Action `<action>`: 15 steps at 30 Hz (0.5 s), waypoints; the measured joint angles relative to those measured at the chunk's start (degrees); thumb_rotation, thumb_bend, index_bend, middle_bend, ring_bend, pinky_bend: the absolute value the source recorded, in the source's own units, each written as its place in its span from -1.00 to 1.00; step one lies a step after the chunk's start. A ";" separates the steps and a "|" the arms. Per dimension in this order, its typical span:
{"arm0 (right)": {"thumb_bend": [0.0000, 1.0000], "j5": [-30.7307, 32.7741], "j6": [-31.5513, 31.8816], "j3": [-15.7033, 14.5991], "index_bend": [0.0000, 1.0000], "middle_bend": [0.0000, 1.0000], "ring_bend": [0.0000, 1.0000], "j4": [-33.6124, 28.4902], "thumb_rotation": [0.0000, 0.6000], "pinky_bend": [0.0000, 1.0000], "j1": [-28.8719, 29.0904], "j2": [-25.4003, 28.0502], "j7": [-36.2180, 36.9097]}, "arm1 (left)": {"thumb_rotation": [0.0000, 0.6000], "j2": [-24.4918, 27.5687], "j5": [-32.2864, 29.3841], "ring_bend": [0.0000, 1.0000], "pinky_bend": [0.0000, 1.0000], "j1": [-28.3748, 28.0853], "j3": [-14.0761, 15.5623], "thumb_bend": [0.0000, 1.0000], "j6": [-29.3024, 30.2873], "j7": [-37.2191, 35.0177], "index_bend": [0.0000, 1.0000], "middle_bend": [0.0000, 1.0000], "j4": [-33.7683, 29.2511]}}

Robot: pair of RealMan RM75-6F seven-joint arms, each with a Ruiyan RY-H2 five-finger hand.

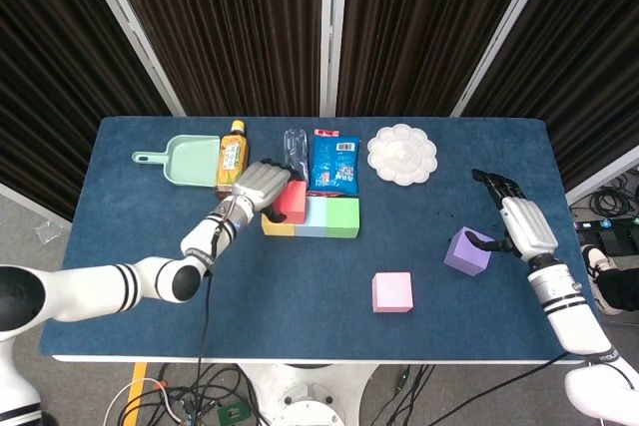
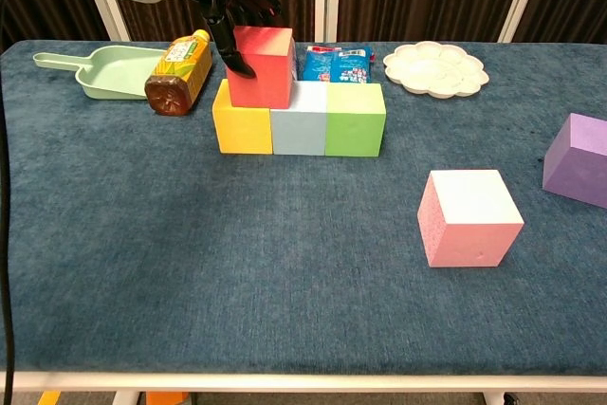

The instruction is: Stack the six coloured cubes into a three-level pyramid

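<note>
A row of yellow cube, light blue cube and green cube sits mid-table. My left hand grips the red cube, whose bottom rests across the yellow and blue cubes; in the head view the red cube shows just right of that hand. The pink cube lies alone toward the front. At the right sits the purple cube, with my right hand beside it, thumb near its right face and fingers stretched out, holding nothing.
Behind the row lie a tea bottle, a green scoop, a clear glass, a blue snack bag and a white palette plate. The table edge runs along the front.
</note>
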 measured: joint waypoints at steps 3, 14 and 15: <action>-0.59 -0.01 0.04 0.01 -1.00 -0.79 -1.00 -0.03 1.00 -1.00 -0.03 0.03 -0.02 | 1.00 -0.04 -0.30 -0.66 -0.73 -0.17 0.06 -0.50 0.09 0.09 -0.31 -0.59 0.04; -0.59 -0.15 0.06 -0.04 -1.00 -0.79 -1.00 -0.06 1.00 -1.00 -0.21 0.17 0.30 | 1.00 0.26 -1.11 -0.66 -0.73 -1.00 0.59 -0.50 1.00 1.36 -0.31 -0.59 -1.15; -0.59 -0.19 0.06 -0.07 -1.00 -0.79 -1.00 -0.03 1.00 -1.00 -0.24 0.18 0.32 | 1.00 0.15 -1.25 -0.66 -0.73 -1.05 0.64 -0.50 1.09 1.42 -0.31 -0.59 -1.13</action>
